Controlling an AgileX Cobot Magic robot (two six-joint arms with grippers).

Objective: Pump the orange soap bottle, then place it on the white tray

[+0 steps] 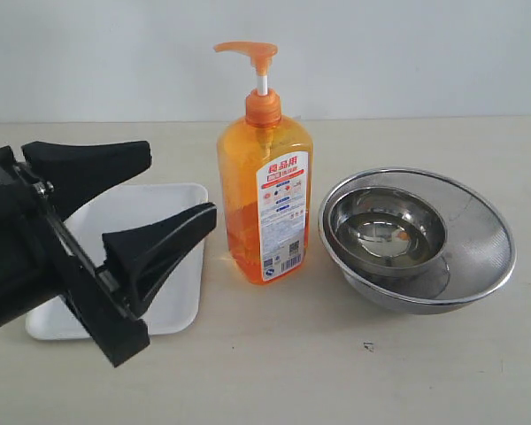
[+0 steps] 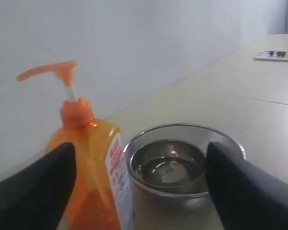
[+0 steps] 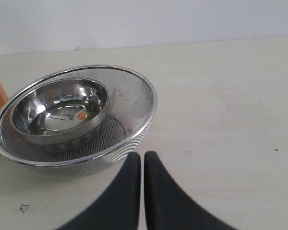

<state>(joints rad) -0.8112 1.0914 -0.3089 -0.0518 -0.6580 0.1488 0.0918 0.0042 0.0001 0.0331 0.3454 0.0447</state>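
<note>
Your left gripper (image 1: 181, 184) is spread wide and empty by the white tray (image 1: 173, 305). Just right of the tray, the orange soap bottle (image 1: 264, 199) stands upright on the bench (image 1: 274, 363), beside two nested steel bowls (image 1: 385, 232). Your right gripper (image 3: 141, 157) is closed on nothing, near the bowls.

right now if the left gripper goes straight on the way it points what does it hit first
Probably the orange soap bottle, nearest ahead of the open left gripper; the steel bowls sit beyond it. Depth is unclear, so it may only graze the bottle's side.
</note>
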